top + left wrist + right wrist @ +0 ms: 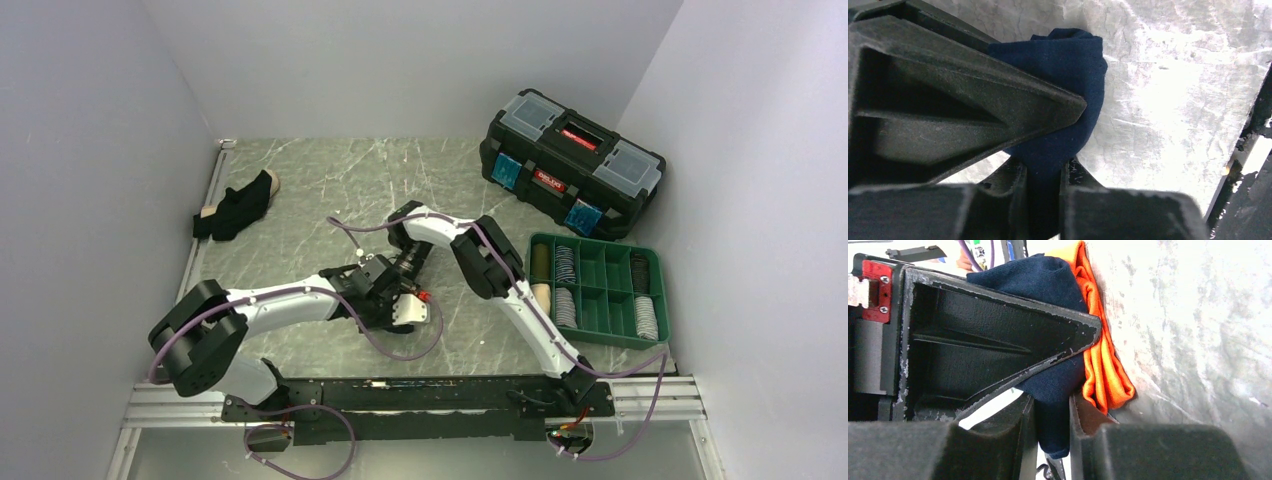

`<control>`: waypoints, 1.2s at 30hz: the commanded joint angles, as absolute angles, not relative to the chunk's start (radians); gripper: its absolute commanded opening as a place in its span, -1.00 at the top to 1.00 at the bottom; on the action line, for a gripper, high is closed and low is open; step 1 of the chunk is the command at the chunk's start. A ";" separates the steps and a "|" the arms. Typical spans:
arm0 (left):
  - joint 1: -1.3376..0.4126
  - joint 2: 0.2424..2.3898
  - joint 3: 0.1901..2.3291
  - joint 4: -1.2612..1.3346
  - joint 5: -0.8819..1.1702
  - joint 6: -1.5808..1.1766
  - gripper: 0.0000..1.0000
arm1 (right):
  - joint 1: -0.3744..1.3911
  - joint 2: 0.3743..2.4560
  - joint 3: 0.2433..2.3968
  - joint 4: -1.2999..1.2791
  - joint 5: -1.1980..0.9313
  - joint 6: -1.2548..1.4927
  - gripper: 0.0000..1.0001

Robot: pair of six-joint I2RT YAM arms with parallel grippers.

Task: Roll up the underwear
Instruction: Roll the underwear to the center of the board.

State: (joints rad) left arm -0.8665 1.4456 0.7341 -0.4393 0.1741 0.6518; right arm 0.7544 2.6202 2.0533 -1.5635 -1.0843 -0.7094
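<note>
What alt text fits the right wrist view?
Close-up of the right gripper opening on bunched navy underwear, the cloth still between its black fingers. A fold of orange trim on the garment bulges out beside the fingertip, with the pale marbled table behind it.

Toolbox [570, 165] behind tray [597, 241], right; 1 underwear [237, 205] far left.

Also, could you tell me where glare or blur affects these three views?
Top external: evenly lit and sharp. Left wrist: the table glares nearly white beside the navy underwear; the left fingers blur along the bottom edge. Right wrist: same washed-out table, soft foreground, orange band crisp.
</note>
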 commanded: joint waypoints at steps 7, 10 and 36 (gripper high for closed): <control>-0.842 1.540 0.730 -0.472 0.238 0.725 1.00 | 0.657 2.470 1.938 -1.412 -0.860 -0.730 -0.09; -0.819 1.560 0.744 -0.493 0.268 0.738 1.00 | 0.614 2.430 1.918 -1.418 -0.863 -0.739 -0.23; -0.459 1.927 1.142 -0.919 0.687 0.846 1.00 | 0.305 1.710 1.381 -0.826 -0.919 -0.538 -0.21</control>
State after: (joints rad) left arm -0.4942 1.8503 1.1164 -0.8677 0.7212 0.7929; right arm 0.2905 1.8442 1.4567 -0.9768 -0.8753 -0.5472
